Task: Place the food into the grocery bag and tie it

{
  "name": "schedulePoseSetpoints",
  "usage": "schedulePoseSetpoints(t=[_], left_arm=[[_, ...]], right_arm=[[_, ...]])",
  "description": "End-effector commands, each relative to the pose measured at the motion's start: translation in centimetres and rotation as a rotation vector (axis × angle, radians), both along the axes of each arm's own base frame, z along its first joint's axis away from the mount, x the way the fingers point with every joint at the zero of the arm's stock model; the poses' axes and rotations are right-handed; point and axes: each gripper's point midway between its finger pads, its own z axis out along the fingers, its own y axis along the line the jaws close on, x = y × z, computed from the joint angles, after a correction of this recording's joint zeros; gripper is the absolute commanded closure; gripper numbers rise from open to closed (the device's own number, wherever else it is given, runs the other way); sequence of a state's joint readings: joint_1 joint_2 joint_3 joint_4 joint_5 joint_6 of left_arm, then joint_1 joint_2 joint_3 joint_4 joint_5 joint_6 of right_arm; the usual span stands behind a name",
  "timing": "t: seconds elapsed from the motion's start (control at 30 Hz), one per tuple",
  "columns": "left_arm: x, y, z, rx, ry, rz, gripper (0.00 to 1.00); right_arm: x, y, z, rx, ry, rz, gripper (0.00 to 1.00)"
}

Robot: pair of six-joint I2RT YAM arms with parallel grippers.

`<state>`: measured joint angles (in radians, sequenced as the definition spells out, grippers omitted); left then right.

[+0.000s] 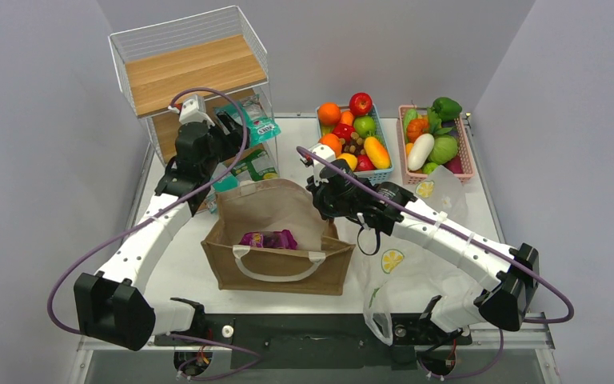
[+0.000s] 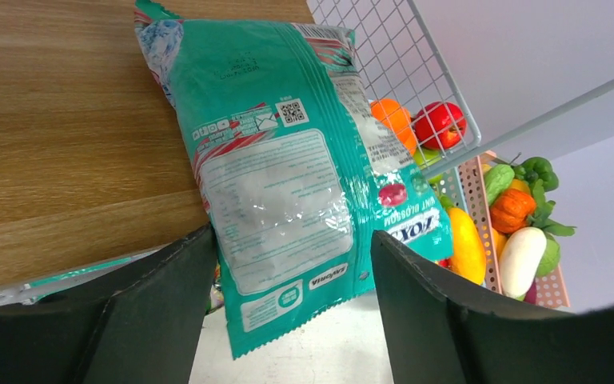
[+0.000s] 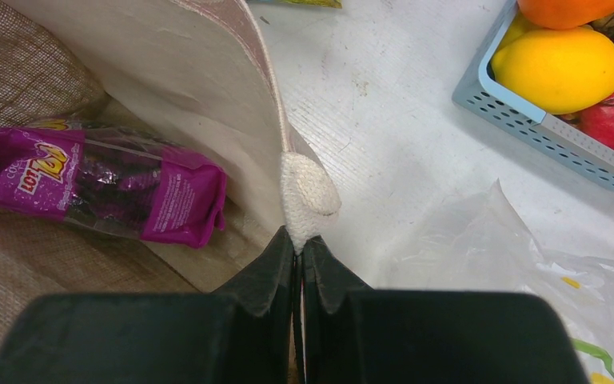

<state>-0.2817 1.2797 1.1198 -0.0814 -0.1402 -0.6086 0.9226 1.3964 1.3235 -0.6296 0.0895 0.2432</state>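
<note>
By the wire shelf (image 1: pixel 192 64), the left gripper (image 2: pixel 292 240) is spread wide on either side of a teal snack packet (image 2: pixel 288 176), not clamping it. In the middle, an open burlap bag (image 1: pixel 276 272) holds a purple packet (image 3: pixel 104 188). The right gripper (image 3: pixel 298 248) is pinched tight on the bag's white handle (image 3: pixel 308 196). The lemon-printed plastic bag (image 1: pixel 416 272) lies crumpled under the right arm, with the fruit baskets (image 1: pixel 384 172) behind it.

A purple packet (image 1: pixel 268 238) lies inside the burlap bag (image 1: pixel 336 274) (lemon-print bag (image 1: pixel 408 280) just beside).
</note>
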Motion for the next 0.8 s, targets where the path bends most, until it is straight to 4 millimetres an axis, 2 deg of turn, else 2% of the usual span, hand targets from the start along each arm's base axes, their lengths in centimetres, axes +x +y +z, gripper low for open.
schedulePoseSetpoints(t=[0.0,0.13,0.53,0.6,0.63,0.77], left_arm=[[1.1,-0.58,1.04,-0.063,-0.057,-0.008,0.39],[1.07,-0.76,1.25,-0.077,-0.068,-0.013,0.48],[1.85,-1.4,1.75,-0.105,-0.09,-0.03,0.66],[1.92,-1.46,1.63,-0.104,-0.088,-0.032,0.71],[1.93,-1.4,1.62,-0.104,-0.088,-0.029,0.78],[1.91,-1.29,1.18,-0.101,-0.061,-0.02,0.92]], right_arm=[[-0.51,-0.66,0.06,0.003,0.004,0.009,1.0],[-0.69,-0.5,0.12,0.011,0.01,0.016,1.0],[-0.94,-0.42,0.2,0.024,0.014,0.025,1.0],[-0.98,-0.46,0.24,0.028,0.013,0.024,1.0],[-1.04,-0.52,0.16,0.028,0.014,0.024,1.0],[-1.12,-0.48,-0.14,0.031,0.018,0.024,1.0]])
